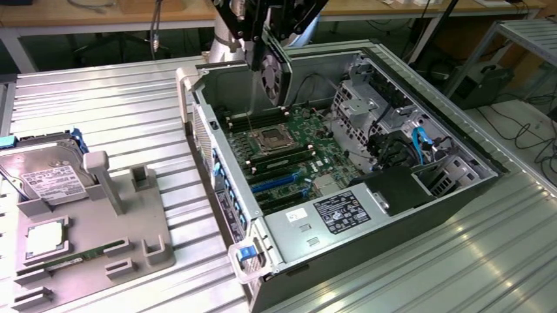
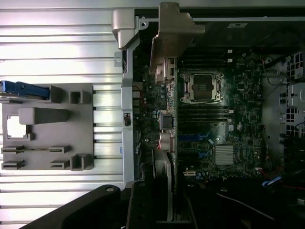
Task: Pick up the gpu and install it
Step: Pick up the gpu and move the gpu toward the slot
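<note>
No text can be read with certainty in either view.

In the exterior view, a black label (image 1: 348,212) with pale print and small signs sits on the grey power supply (image 1: 301,231), in the lower middle of the frame. Its lines are too small to read. A white label (image 1: 48,181) lies on the hard drive (image 1: 26,163) at the left edge of the frame. It carries dark rows of print, which are not legible either. On the gpu (image 1: 276,68), at the top of the frame, I cannot make out any marking.
</note>
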Action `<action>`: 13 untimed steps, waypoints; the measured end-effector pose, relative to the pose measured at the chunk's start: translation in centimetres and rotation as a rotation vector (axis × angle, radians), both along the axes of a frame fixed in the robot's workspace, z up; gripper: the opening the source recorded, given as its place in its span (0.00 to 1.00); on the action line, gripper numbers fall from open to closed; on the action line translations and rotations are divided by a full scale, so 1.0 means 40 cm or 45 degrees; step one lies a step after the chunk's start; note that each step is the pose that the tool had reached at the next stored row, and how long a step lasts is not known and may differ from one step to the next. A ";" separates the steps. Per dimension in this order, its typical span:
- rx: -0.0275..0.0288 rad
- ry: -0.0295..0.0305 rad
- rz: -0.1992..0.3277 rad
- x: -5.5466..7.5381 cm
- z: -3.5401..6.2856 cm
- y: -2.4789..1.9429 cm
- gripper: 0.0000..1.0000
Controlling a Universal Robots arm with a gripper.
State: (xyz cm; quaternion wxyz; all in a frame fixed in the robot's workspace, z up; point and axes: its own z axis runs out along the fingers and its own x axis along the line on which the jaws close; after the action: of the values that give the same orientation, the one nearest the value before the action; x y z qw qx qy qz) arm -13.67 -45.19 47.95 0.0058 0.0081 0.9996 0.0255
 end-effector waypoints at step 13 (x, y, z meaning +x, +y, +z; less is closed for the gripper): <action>0.0000 0.0000 0.000 0.050 0.000 0.000 0.28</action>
State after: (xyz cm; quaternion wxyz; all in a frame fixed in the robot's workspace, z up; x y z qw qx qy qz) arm -11.68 -45.19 47.95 0.0057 0.0081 0.9996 0.0255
